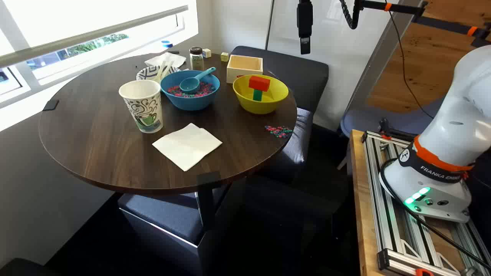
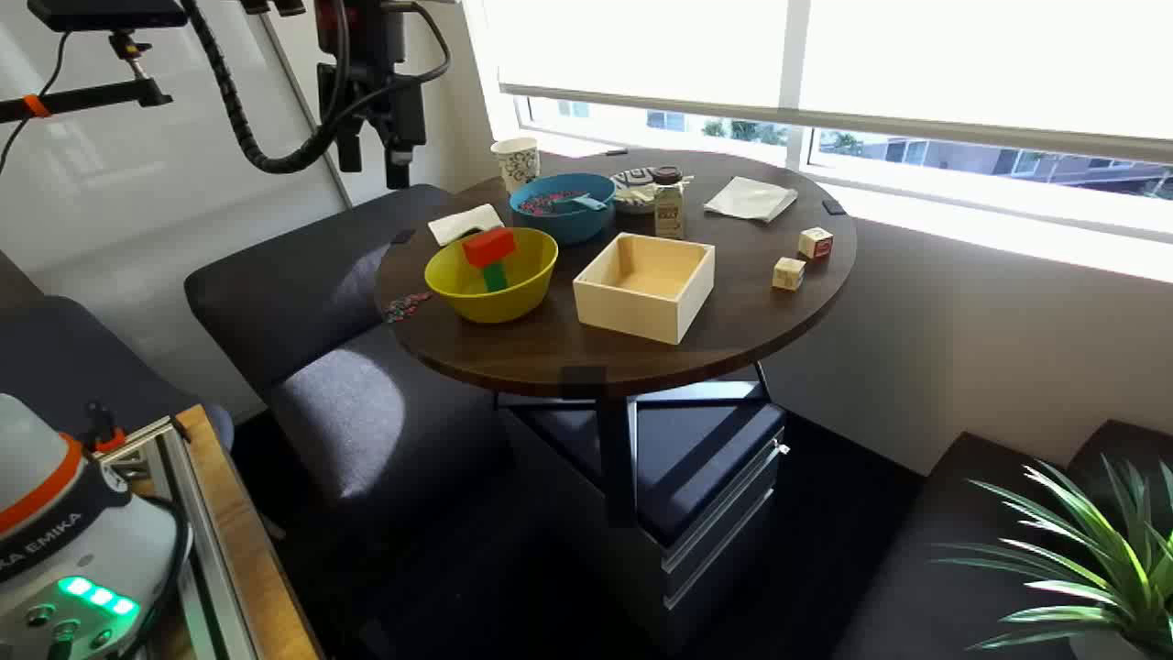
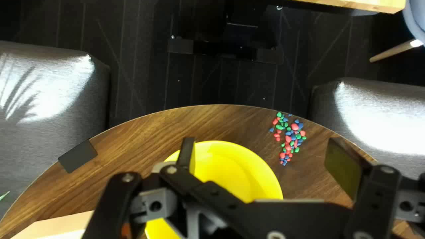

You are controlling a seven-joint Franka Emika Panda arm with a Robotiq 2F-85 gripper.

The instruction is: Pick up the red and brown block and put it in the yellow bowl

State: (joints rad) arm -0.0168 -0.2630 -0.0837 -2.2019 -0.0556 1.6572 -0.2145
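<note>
Beside the window (image 1: 96, 43) stands the round brown desk (image 1: 226, 122). High above it hangs my end effector (image 3: 264, 157), its two fingers (image 3: 343, 167) spread wide. Toward the desk's right edge, in an exterior view, I see the yellow bowl (image 1: 264, 108), part of which shows between my fingers in the wrist view. Just left of it stands the blue bowl (image 1: 188, 104); close behind the yellow bowl, on the far side, is the pale wooden box (image 1: 234, 73). A white napkin (image 1: 188, 145) lies at the near side, the paper cup (image 1: 142, 107) stands left of the blue bowl, and a lidded jar (image 1: 196, 59) stands farther back. Low and to the left of my end effector in an exterior view, well apart from it, is the red block (image 1: 259, 82), inside the yellow bowl on top of a green piece (image 1: 257, 95). In the wrist view my end effector covers part of the bowl and I cannot make the block out. Two small cubes (image 1: 224, 57) sit right of the jar. Coloured pebbles (image 1: 279, 131) lie scattered near the desk's right edge and inside the blue bowl.
</note>
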